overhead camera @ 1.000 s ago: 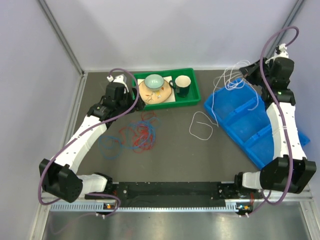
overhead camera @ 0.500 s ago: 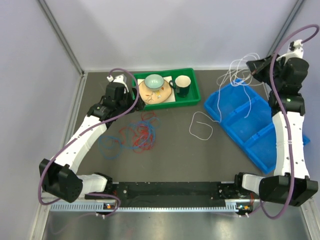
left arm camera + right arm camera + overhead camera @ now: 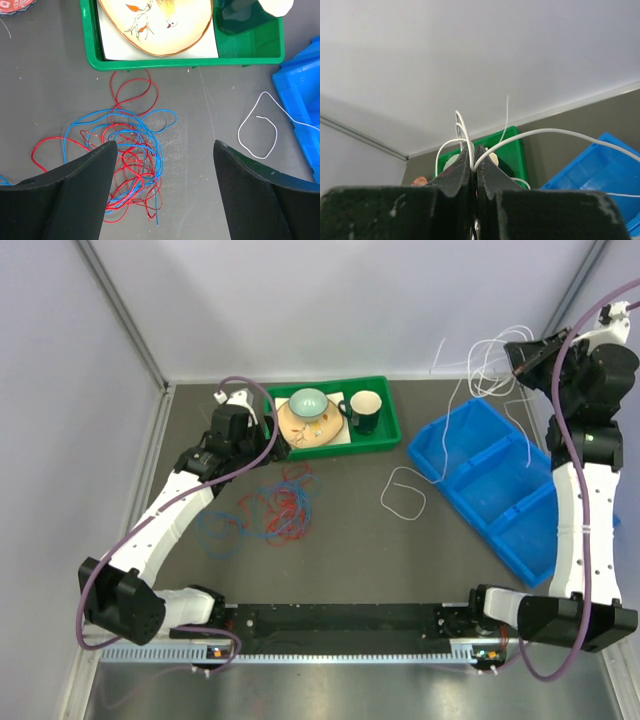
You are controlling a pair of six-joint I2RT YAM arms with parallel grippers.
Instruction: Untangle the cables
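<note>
The red cable [image 3: 290, 502] and blue cable [image 3: 222, 532] lie tangled in loose loops on the dark table, left of centre; in the left wrist view the red [image 3: 131, 167] and blue [image 3: 125, 125] loops sit between and ahead of the open fingers. My left gripper [image 3: 262, 436] [image 3: 165, 150] hovers open and empty above them. My right gripper [image 3: 512, 352] [image 3: 473, 152] is shut on the white cable [image 3: 480, 365] [image 3: 540, 132], held high at the back right. The white cable hangs down over the blue bin and ends in a loop on the table [image 3: 402, 491] [image 3: 257, 132].
A green tray [image 3: 385, 430] at the back holds a plate with a pale bowl [image 3: 308, 402] and a dark mug [image 3: 364, 408]. A blue divided bin [image 3: 500, 490] sits at the right. Grey walls close the back and sides.
My right gripper has risen and moved back to the right, lifting the white cable higher; its lower loop has stayed on the table. The left arm has not moved.
</note>
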